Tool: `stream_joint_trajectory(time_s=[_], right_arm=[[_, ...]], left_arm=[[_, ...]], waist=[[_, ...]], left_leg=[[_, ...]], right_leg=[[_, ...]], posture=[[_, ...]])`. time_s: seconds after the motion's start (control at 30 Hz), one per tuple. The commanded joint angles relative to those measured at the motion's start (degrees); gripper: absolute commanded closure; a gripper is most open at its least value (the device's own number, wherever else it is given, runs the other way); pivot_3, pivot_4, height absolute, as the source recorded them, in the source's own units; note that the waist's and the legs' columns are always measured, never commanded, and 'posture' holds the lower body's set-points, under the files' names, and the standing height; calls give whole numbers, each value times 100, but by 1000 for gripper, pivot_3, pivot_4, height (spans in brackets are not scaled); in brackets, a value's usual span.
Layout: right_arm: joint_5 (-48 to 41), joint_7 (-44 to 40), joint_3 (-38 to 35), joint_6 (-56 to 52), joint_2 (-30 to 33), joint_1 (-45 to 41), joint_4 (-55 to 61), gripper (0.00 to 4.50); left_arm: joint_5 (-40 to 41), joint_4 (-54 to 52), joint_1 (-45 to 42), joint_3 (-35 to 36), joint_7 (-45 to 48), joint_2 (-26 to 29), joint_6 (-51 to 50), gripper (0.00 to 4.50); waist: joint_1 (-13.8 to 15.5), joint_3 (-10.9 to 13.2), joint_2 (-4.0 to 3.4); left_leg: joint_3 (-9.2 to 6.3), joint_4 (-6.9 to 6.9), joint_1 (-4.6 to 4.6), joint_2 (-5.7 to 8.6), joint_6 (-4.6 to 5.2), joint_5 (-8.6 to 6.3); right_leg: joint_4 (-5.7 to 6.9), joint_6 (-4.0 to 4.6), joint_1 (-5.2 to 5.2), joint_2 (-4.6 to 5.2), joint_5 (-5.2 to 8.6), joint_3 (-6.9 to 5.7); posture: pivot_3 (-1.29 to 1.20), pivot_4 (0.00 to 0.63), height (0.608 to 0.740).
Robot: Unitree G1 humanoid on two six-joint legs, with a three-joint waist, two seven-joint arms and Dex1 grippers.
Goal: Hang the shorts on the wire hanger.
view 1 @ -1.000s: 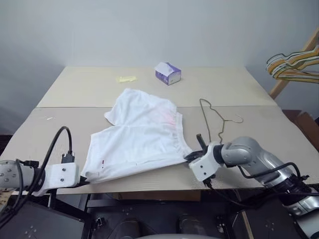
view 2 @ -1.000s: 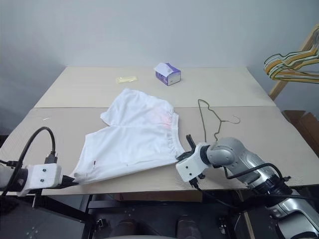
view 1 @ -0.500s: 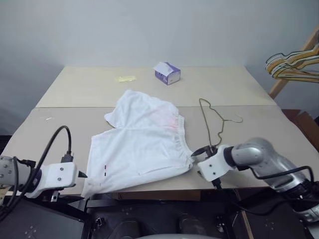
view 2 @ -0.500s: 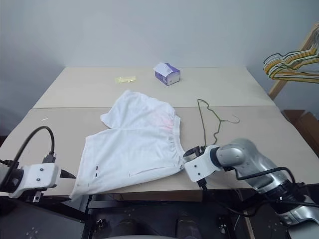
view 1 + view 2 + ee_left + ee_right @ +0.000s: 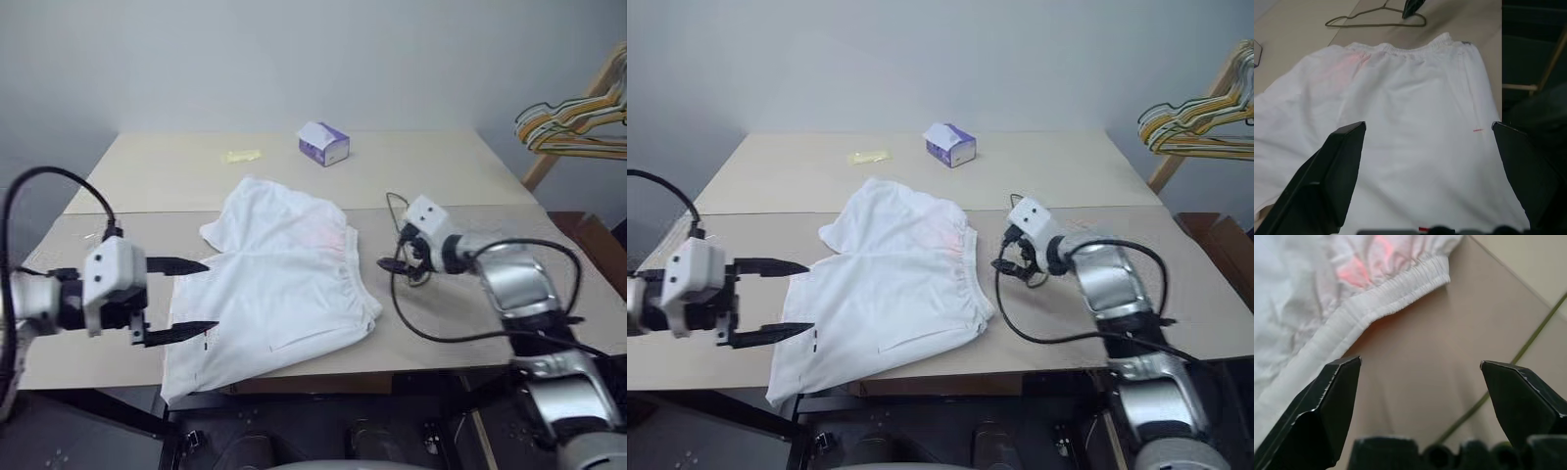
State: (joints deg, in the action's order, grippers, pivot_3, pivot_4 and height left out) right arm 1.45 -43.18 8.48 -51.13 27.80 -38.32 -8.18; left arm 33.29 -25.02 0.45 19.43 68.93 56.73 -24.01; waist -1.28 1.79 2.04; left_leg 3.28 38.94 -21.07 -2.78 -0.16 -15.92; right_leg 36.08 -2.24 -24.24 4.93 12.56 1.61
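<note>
Presently, shorts [image 5: 279, 279]: flat on worktop [image 5: 176, 176].
Wire hanger [image 5: 409, 240]: just right of shorts.
Left tool [image 5: 181, 299]: wide open, empty, over shorts' left leg.
Right tool [image 5: 397, 262]: wide open, empty, above hanger.

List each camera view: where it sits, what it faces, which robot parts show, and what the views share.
Head stereo pair: looks forward and down at the table, shorts, wire hanger, tissue box; both arms show, left gripper and right gripper open.
Left wrist: looks across the shorts toward the hanger, between its fingers.
Right wrist: faces the waistband and bare table, between its fingers.
Shared: shorts and hanger appear in all.
</note>
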Motion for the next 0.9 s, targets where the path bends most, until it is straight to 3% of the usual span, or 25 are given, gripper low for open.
stream_joint_trajectory(time_s=[0.03,0.27,0.47,0.7,0.8,0.9], right_arm=[[110,1030,-409,-146,-371,-584,-898,0],[-32,1889,-786,272,-707,-1061,-2253,0],[-267,1755,-869,195,-767,-1180,-2973,0],[-225,1361,-464,200,-766,-978,-3014,0],[-270,1369,-493,124,-810,-973,-3091,538],[-245,1408,-424,-30,-861,-921,-3128,1535]], left_arm=[[90,-203,-382,-262,-430,-258,-47,33],[170,-361,-583,-594,-626,-485,-131,33],[196,-346,-557,-632,-583,-517,-67,33],[169,-283,-613,-682,-503,-552,11,33],[111,-266,-613,-738,-499,-572,60,0],[89,-286,-611,-787,-509,-581,93,0]], waist=[[1,0,0],[-67,-1,0],[-242,-1,-1],[-324,-2,-2],[-322,-3,-2],[-326,-4,-3]], left_leg=[[-1,1,1,0,0,0],[-4,0,-1,1,-2,1],[-8,0,3,2,-2,2],[-13,-1,4,2,-2,1],[-13,0,7,2,-2,1],[-13,-1,10,2,-2,1]], right_leg=[[-1,-2,2,0,-1,0],[-5,-4,4,1,-4,-1],[-2,-4,7,0,-5,2],[-3,-4,9,0,-4,5],[-2,-5,12,0,-5,5],[-2,-5,13,0,-5,5]], posture=[[12,0,740],[15,0,740],[15,0,740],[14,0,740],[13,0,740],[11,0,740]])
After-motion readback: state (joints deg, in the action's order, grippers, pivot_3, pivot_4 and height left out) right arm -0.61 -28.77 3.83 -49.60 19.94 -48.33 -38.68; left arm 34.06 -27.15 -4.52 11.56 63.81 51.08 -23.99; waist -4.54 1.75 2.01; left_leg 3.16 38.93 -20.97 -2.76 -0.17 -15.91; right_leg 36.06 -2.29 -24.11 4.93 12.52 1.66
